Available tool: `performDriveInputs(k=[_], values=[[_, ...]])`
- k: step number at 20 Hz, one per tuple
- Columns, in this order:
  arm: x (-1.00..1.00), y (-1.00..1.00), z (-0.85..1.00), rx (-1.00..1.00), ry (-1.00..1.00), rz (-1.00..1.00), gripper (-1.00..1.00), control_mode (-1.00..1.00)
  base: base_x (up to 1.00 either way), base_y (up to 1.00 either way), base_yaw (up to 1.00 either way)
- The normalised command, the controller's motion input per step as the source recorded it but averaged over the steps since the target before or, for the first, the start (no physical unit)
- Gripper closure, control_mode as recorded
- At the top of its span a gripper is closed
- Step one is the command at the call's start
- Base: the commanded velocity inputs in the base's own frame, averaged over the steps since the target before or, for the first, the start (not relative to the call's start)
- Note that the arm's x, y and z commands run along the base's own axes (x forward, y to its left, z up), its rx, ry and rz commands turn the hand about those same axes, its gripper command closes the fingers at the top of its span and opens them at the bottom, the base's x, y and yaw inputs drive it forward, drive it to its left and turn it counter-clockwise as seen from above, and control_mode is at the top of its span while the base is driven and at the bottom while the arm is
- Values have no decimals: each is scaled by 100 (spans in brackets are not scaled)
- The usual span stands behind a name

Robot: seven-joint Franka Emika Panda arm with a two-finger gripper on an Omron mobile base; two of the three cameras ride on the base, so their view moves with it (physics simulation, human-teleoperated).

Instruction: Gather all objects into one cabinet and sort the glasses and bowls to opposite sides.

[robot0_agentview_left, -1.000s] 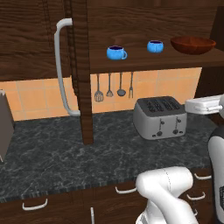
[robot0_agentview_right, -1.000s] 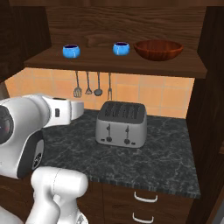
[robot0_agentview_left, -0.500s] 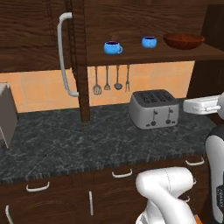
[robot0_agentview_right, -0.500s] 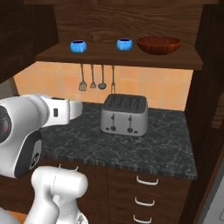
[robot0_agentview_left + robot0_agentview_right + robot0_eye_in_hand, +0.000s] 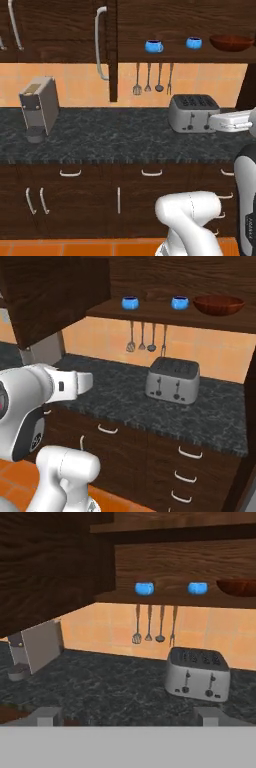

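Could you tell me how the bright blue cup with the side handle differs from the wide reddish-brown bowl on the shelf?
The bright blue cup with the side handle is small and narrow; the wide reddish-brown bowl is several times broader and shallow. The cup is glossy blue with a handle, the bowl glossy brown with none. The cup stands at the shelf's left end, the bowl at its right. Both sit upright on the dark wooden shelf.

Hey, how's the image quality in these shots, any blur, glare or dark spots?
Left base view: sharp, evenly lit, toaster faintly glossy. Right base view: evenly bright under the shelf. Hand view: slightly soft, cabinet underside dark, cups clear.
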Motion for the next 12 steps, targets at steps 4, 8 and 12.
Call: performDriveInputs(k=[4,8,12], values=[[0,0,0,0,0,0,-100,100,-44,4,57],[0,0,0,0,0,0,-100,100,-4,29,64],[0,0,0,0,0,0,-100,100,0,68,67]])
